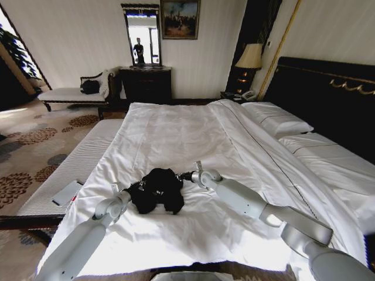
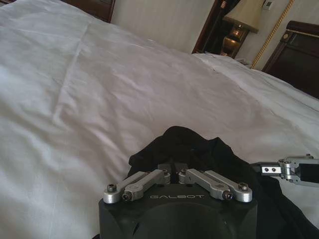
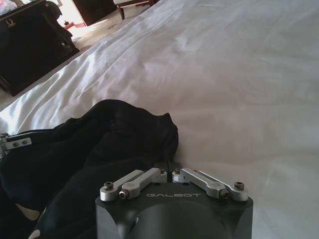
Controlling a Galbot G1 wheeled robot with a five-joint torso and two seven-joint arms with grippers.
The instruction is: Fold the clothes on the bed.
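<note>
The clothes [image 1: 157,190], a black T-shirt, lie bunched in a small heap on the white duvet of the bed [image 1: 193,134], near its foot end. My left gripper [image 1: 137,186] is at the heap's left side and my right gripper [image 1: 185,175] at its right side. In the left wrist view the left gripper [image 2: 173,168] is shut on the black fabric [image 2: 199,149], with the right gripper [image 2: 271,169] beyond it. In the right wrist view the right gripper [image 3: 167,168] is shut on the shirt's edge [image 3: 114,134]. The lettering is partly hidden in the folds.
White pillows [image 1: 275,120] lie against the dark headboard [image 1: 328,93] on the right. A pale cushioned bench [image 1: 70,170] runs along the bed's left side with a flat grey object [image 1: 67,192] on it. A dresser [image 1: 146,82] and lamp [image 1: 251,57] stand at the far wall.
</note>
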